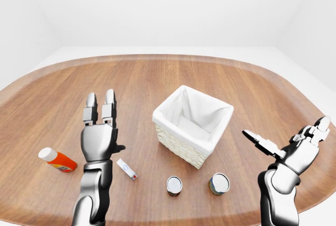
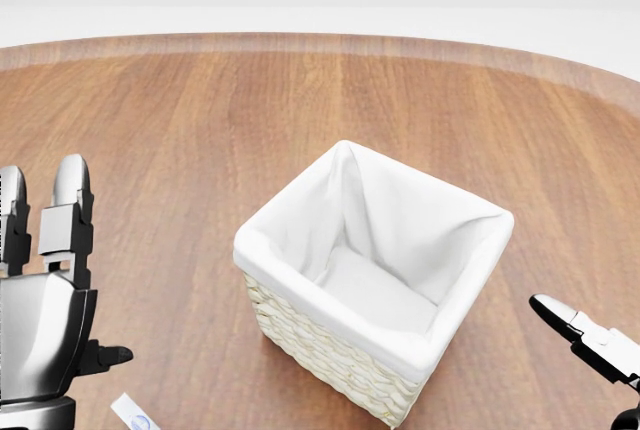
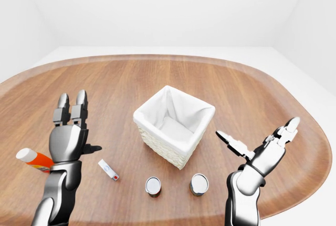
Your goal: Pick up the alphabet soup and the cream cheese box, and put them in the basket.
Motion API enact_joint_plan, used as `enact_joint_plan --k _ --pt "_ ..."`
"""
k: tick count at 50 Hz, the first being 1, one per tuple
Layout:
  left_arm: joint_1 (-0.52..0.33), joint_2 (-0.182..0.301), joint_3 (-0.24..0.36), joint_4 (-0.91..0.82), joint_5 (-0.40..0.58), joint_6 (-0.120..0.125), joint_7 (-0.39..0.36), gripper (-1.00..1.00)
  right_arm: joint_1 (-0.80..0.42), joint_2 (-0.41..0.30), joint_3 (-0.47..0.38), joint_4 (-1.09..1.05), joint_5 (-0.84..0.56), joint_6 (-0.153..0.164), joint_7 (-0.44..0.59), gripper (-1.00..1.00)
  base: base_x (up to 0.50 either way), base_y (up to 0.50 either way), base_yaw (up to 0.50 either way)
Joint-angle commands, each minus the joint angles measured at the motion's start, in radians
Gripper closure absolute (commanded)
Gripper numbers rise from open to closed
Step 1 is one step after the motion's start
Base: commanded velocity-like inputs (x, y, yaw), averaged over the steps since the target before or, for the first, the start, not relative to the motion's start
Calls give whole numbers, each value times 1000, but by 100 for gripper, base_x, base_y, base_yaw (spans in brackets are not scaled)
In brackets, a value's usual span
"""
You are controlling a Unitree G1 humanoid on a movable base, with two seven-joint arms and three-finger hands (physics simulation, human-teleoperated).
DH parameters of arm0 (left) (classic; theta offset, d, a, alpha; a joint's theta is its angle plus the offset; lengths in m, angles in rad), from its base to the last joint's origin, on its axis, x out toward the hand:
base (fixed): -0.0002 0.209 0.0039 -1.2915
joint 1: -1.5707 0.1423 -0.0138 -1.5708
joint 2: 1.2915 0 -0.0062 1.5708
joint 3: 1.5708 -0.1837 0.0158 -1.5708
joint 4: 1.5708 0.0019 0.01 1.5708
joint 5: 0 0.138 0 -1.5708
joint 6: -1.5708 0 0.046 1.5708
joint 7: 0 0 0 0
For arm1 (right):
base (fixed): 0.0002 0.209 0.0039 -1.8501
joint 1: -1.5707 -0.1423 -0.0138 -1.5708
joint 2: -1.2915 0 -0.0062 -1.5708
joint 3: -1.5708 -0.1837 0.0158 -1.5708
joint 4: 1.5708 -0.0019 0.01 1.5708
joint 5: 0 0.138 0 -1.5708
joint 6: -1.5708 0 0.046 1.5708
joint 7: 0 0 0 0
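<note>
Basket mid-desk | two cans below it | small box, orange bottle left | left hand, right hand raised, fingers spread, empty

both arms are glossy silver-grey metal with dark, nearly black joints. the left hand has a broad, smooth, rounded palm shell that reflects light, and a dark band at the wrist where it meets a tubular forearm of the same polished silver. its fingers are built of short blocky segments, paler silver, with rounded tips and dark gaps at the knuckles; the thumb is darker. the right hand has the same finish: a chrome shell, white-silver segmented fingers with black hinges, and a black ring at the wrist above a rounded forearm.
</note>
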Motion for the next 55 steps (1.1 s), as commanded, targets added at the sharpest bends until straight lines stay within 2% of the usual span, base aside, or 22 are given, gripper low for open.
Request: enact_joint_plan --k 1,3,5,6,7,8,41,47,50,53,55 --pt "2 3 -10 12 92 0 31 -100 1 0 -1 -2 -9 1 0 -100 0 0 0" --pt "1 9 -15 38 114 0 59 -100 -3 -1 -4 15 -10 -10 0 -100 0 0 0" --pt "8 10 -19 37 120 0 64 -100 -2 -1 -1 13 -14 -4 0 -100 0 0 0" --pt "9 8 -19 32 117 0 59 -100 -2 -3 4 8 -9 36 0 -100 0 0 0" --pt "11 6 -18 24 111 0 52 -100 -11 -6 6 33 -23 20 0 -100 0 0 0" --pt "11 6 -18 24 111 0 51 -100 -12 -6 7 35 -24 19 0 -100 0 0 0" --pt "11 5 -17 24 111 0 51 -100 -11 -8 9 36 -22 18 0 -100 0 0 0" --pt "45 14 -23 14 128 0 44 -100 -14 -11 9 38 -52 10 0 -100 0 0 0" --pt "48 13 -12 16 118 0 39 -100 -13 -13 11 48 -56 -5 0 -100 0 0 0" --pt "109 1 -23 -57 125 0 20 -100 -13 -15 13 57 -60 -17 0 -100 0 0 0" --pt "134 -11 -17 -99 123 0 0 -100 -8 -13 14 44 -73 -13 0 -100 0 0 0"
